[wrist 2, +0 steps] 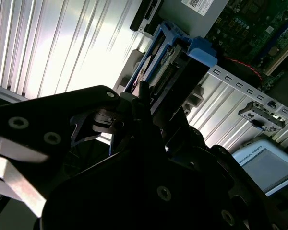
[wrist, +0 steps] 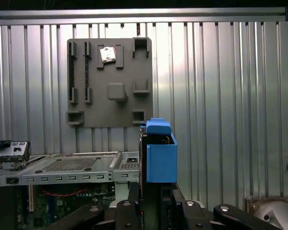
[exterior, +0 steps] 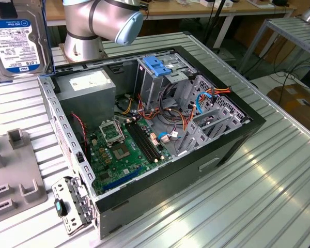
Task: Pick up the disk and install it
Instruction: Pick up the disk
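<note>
- At the exterior view's left, the disk (exterior: pixel 14 44) hangs raised above the table (exterior: pixel 258 196) with its label side towards the camera, well apart from the open computer case (exterior: pixel 232 137)
- The hand (wrist: pixel 153 194) is clenched on the disk; in both wrist views the blue-framed edge stands up out of the dark fingers, so I judge the pick-up done and the carry towards the case to be the step in hand
- Below the disk, a grey fixture plate (exterior: pixel 10 191) lies flat on the table, just beside the case's hinged end
- The arm (exterior: pixel 101 20) rises from its base behind the case, its joint cap turned towards the exterior view's right
- Inside the case, the power supply (exterior: pixel 85 95) fills the rear corner, and the green motherboard (exterior: pixel 119 155) lies in front of it on the case floor
- Further right stands the metal drive cage (exterior: pixel 155 85) with a blue bracket (exterior: pixel 156 64) on top; this looks the likeliest seat for the disk, though I cannot tell which bay is free
- Loose coloured cables (exterior: pixel 196 103) trail between the cage and the motherboard
- Installing, as I judge it, calls for a firm grip, the disk turned to match the bay's opening, and a path that clears the case wall and those cables
</note>
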Controlling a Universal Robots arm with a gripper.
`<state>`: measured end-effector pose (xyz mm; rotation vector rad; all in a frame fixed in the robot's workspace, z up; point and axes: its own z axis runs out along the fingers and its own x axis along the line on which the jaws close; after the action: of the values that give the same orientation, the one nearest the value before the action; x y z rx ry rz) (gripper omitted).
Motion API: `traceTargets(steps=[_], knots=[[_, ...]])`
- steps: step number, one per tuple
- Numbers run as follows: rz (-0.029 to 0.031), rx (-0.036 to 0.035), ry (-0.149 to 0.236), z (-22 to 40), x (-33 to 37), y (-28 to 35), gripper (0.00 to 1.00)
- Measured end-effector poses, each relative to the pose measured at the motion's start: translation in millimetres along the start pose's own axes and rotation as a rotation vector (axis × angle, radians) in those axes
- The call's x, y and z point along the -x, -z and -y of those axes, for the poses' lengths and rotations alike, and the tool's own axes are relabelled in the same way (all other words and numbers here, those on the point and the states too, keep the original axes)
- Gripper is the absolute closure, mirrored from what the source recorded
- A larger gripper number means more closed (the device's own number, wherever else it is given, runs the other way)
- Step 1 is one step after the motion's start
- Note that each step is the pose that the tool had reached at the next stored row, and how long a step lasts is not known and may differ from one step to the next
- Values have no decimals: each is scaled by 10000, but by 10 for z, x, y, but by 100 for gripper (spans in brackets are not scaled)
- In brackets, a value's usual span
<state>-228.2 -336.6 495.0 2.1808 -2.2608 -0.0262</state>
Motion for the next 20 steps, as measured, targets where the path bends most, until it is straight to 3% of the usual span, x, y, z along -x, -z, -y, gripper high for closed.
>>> traceTargets(steps=[20], knots=[[0, 0, 0, 164, 6, 2, 65]])
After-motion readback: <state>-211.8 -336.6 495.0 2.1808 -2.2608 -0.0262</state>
